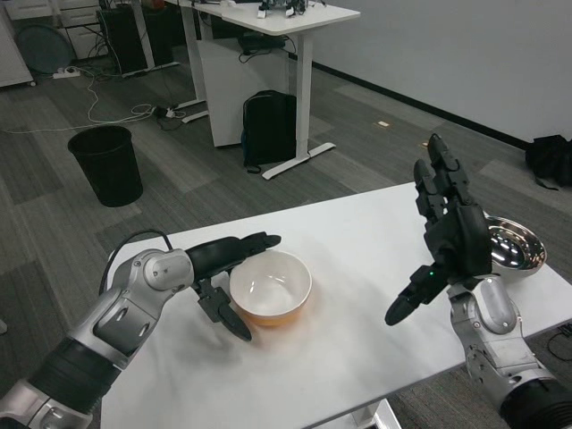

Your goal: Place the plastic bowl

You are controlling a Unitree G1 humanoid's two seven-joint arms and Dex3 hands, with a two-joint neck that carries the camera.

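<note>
Beside the orange plastic bowl (271, 288) on the white table (357, 340), the left hand (223, 273) is open near its rim. The right hand (447, 232) hovers, fingers spread wide, near a metal bowl (518, 246).

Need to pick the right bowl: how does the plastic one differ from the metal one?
The plastic bowl is orange outside and white inside; the metal bowl is shiny silver. The plastic one sits mid-table at the left hand; the metal one sits at the right edge behind the right hand. Both stand upright.
</note>
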